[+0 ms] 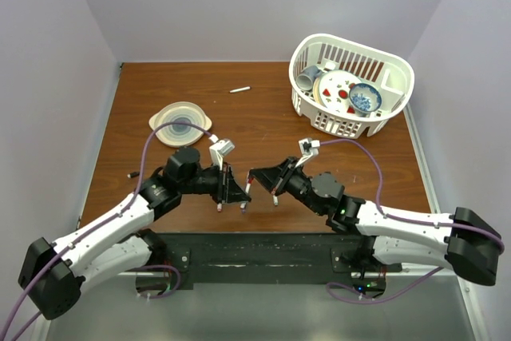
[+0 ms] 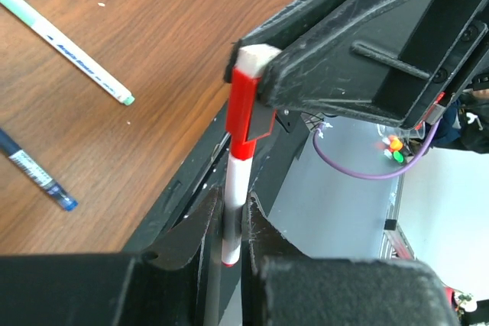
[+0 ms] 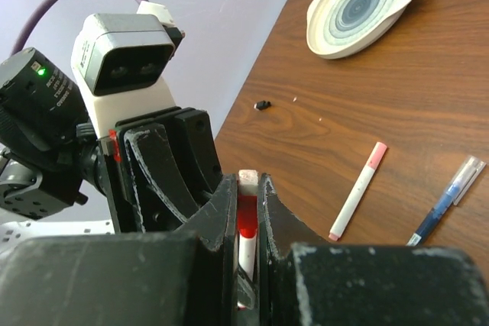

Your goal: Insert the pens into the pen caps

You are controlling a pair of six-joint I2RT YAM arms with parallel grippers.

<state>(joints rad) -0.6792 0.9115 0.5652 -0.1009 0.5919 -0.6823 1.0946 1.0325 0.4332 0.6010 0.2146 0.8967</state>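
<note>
Brown table (image 1: 263, 129) carries basket (image 1: 318, 109), dish (image 1: 182, 124), pens (image 2: 69, 40).

Red cap (image 2: 246, 104) sits on white pen (image 2: 233, 204); green-tipped pen (image 2: 69, 50) and blue pen (image 2: 34, 172) lie flat.

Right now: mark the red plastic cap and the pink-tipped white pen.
red plastic cap (image 2: 243, 108), left wrist view, mid-body.
pink-tipped white pen (image 3: 356, 195), right wrist view, mid-barrel.

Robot lab cell: blank pale walls (image 1: 263, 5) around a wooden table (image 1: 263, 121).
</note>
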